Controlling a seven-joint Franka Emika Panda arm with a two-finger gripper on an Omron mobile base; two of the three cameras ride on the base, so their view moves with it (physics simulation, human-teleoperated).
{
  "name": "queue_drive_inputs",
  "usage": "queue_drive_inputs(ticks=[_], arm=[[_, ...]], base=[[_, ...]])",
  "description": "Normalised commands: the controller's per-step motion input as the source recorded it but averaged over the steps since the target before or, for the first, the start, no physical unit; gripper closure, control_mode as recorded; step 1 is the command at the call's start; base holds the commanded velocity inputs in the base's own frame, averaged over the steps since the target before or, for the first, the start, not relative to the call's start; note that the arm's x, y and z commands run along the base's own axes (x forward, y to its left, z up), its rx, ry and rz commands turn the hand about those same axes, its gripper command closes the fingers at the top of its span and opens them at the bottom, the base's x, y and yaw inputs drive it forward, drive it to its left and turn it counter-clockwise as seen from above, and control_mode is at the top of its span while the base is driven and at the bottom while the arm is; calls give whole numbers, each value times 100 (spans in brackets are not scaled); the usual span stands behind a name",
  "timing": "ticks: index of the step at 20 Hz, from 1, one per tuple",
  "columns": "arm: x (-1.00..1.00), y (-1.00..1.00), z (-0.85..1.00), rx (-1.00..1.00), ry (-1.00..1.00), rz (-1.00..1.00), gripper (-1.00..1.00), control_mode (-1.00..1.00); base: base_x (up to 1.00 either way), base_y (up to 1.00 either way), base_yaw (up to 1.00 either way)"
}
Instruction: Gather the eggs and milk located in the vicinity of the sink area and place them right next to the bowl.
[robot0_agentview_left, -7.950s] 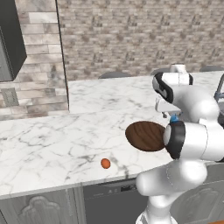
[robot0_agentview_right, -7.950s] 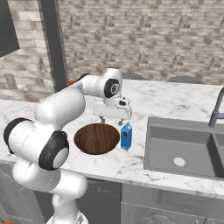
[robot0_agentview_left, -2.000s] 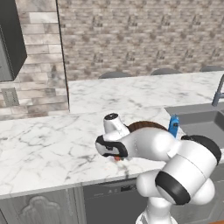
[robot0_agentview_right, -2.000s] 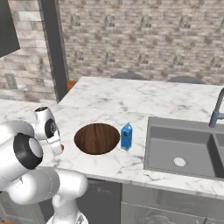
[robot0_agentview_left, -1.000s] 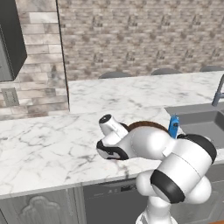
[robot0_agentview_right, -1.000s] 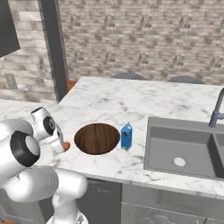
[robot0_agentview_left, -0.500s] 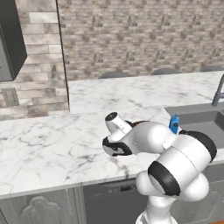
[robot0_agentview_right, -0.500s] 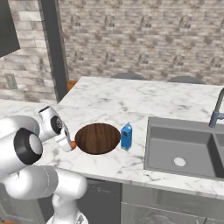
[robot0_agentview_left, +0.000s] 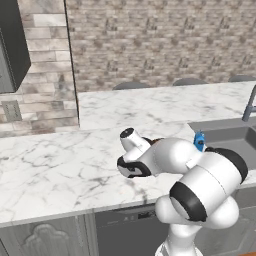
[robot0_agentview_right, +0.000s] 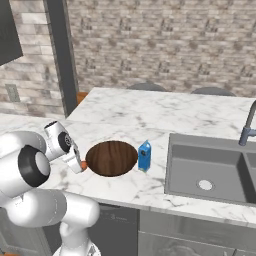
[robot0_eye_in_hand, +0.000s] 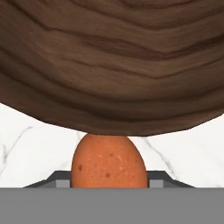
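- White marble counter (robot0_agentview_right: 150, 120) fills mid-frame, brick wall behind.
- Low in the hand view, the gripper (robot0_eye_in_hand: 108, 186) is clenched around an egg (robot0_eye_in_hand: 108, 162).
- Just beyond, the bowl (robot0_agentview_right: 112, 158) sits centre.
- The milk (robot0_agentview_right: 144, 155) stands right of it, beside the sink (robot0_agentview_right: 210, 167).

A: Where is the bowl (robot0_agentview_right: 111, 158)?

B: On the marble table (robot0_agentview_right: 150, 112), near its front edge, left of the sink (robot0_agentview_right: 210, 170). It is wide, round and dark brown.

A: And the milk (robot0_agentview_right: 144, 155)?

B: Upright just beside the bowl's right rim, between bowl and sink basin.

A: The arm?

B: It bends in from the lower left. Its tool (robot0_agentview_right: 77, 161) sits low at the bowl's left rim, with a bit of an orange-brown egg (robot0_agentview_right: 83, 164) showing at its tip, just beside the bowl. The jaws themselves are too small to read.

A: Anything else?

B: The faucet (robot0_agentview_right: 248, 125) rises at the right edge.
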Motion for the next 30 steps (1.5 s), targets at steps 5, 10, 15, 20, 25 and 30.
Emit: queue_drive_inputs(ticks=[5, 10, 15, 20, 25, 30], arm=[[0, 0, 0, 0, 0, 0, -100, -100], [0, 0, 0, 0, 0, 0, -100, -100], [0, 0, 0, 0, 0, 0, -100, -100], [0, 2, 1, 0, 0, 0, -100, -100], [-8, 3, 25, 0, 0, 0, -100, -100], [-60, -9, 57, 3, 1, 2, -100, -100]], base=[[0, 0, 0], [0, 0, 0], [0, 0, 0], [0, 0, 0], [0, 0, 0], [0, 0, 0]])
